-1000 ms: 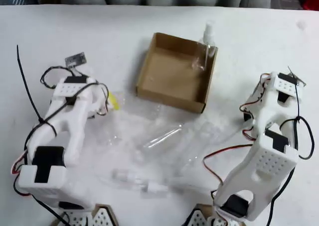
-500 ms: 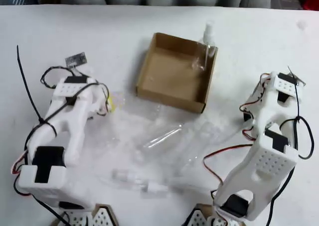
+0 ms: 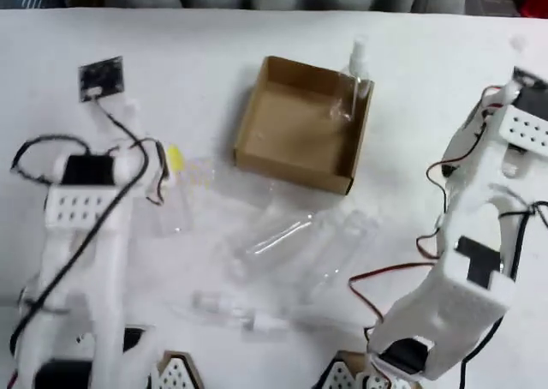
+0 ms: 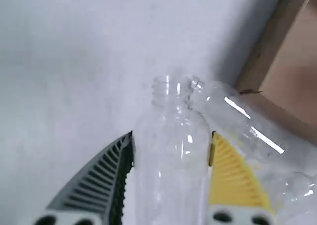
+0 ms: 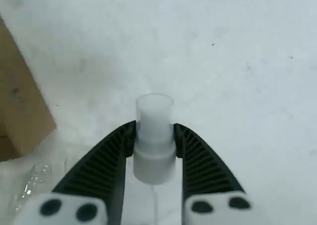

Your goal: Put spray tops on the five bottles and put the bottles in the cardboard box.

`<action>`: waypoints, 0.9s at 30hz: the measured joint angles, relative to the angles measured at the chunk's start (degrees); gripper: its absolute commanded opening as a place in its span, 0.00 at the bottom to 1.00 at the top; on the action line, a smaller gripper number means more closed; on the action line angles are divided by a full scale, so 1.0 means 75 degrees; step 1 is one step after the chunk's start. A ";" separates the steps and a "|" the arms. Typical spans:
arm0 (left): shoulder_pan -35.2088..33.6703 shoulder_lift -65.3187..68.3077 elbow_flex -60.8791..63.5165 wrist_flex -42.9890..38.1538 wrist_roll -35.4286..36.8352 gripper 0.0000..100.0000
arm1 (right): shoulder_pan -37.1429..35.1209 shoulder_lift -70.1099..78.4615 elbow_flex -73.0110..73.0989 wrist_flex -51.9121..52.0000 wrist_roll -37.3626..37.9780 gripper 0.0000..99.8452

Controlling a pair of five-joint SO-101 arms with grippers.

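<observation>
My left gripper (image 4: 171,140) is shut on a clear open-necked bottle (image 4: 173,111), held just left of the cardboard box (image 3: 300,123). In the high view that gripper (image 3: 167,173) shows its yellow finger. My right gripper (image 5: 154,128) is shut on a white spray top (image 5: 154,145) above the bare table, right of the box. One bottle with a spray top (image 3: 355,72) leans in the box's far right corner. Several clear bottles (image 3: 282,235) lie in front of the box. Loose spray tops (image 3: 240,314) lie near the front edge.
The box's wall (image 4: 292,71) is close to the held bottle, and another lying bottle (image 4: 237,121) touches it. A box corner (image 5: 22,101) and a bottle neck (image 5: 34,178) show beside the right gripper. A small circuit board (image 3: 101,76) sits at far left.
Both arms have risen from their low posture. The left arm has lifted the bottle beside the box. The right arm has swung up toward the far right with the spray top.
</observation>
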 measured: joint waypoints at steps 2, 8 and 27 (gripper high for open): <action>0.0000 -0.0668 0.0246 -0.0105 0.0000 0.02 | 0.0023 -0.0457 -0.0012 0.0035 0.0281 0.02; 0.0000 -0.2086 0.1325 -0.1114 -0.0012 0.02 | -0.0082 -0.2356 0.1102 0.0047 0.0797 0.02; 0.1864 -0.6541 0.5392 -0.3880 -0.2145 0.02 | -0.4032 -0.8006 0.2801 -0.2075 0.0903 0.02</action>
